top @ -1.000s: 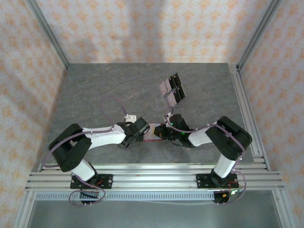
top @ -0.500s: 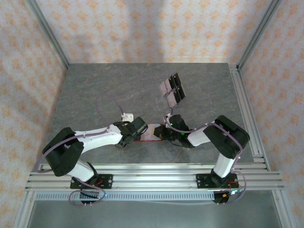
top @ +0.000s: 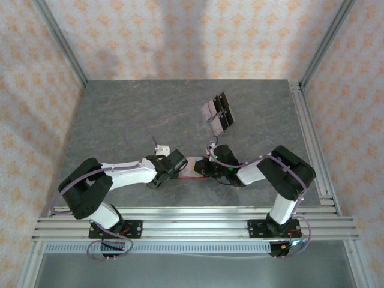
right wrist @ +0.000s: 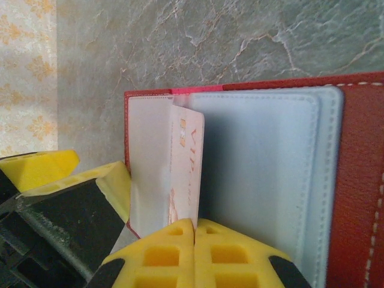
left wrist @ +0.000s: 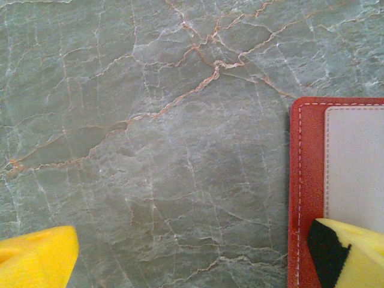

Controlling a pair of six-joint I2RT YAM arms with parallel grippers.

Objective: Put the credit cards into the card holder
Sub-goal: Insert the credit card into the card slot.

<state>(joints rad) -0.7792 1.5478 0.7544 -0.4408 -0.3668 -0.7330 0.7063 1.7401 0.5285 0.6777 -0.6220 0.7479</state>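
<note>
Right pincer (right wrist: 195, 231) pinched shut on pink "VIP" credit card (right wrist: 187, 162) inside open red card holder (right wrist: 360, 180); left pincer (left wrist: 192, 258) spread wide, gripping nothing, one fingertip on holder's edge.

The card holder (top: 192, 167) is lying open on the table (top: 132, 114), with the left gripper (top: 178, 167) at its nine o'clock and the right gripper (top: 208, 168) at three. One card (right wrist: 187, 162) is standing inside it, apparently part-way in. Spare cards (top: 217, 113) are lying well apart at one o'clock.

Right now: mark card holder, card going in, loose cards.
card holder (right wrist: 360, 180): right wrist view, red cover.
credit card (right wrist: 187, 162): right wrist view, middle of its face.
loose cards (top: 209, 110): top view, a pale card.
</note>
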